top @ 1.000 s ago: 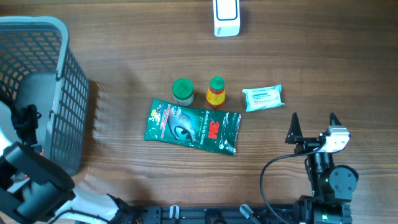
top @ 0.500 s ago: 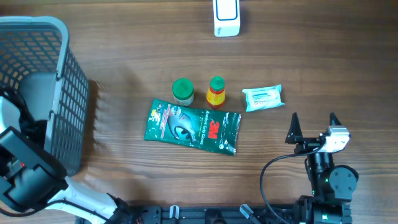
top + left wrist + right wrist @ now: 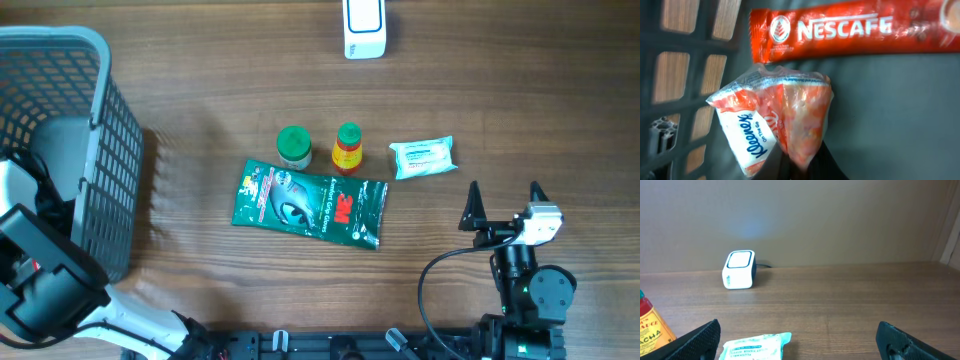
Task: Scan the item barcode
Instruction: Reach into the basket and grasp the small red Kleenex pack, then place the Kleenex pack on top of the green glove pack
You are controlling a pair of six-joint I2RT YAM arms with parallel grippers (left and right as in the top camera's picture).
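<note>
Inside the grey basket [image 3: 685,75], my left gripper [image 3: 801,167] is shut on the corner of an orange-and-white Kleenex tissue pack [image 3: 747,135], whose wrapper bunches up between the dark jaws. A red Nescafe stick [image 3: 850,32] lies just beyond it on the basket floor. In the overhead view both arms show, the left at the basket's near side. The white barcode scanner [image 3: 364,28] stands at the table's far edge. My right gripper [image 3: 503,200] rests open near the front right, nothing between its fingers [image 3: 700,340].
The grey mesh basket [image 3: 110,150] fills the left side. Mid-table lie a green 3M pouch [image 3: 310,203], a green-capped jar [image 3: 294,146], a yellow bottle with a green cap [image 3: 347,148] and a white-teal packet [image 3: 423,157], the last just ahead of the right gripper.
The left arm shifted down inside the basket and its jaws closed on the Kleenex pack. The right arm and the table items have not moved.
</note>
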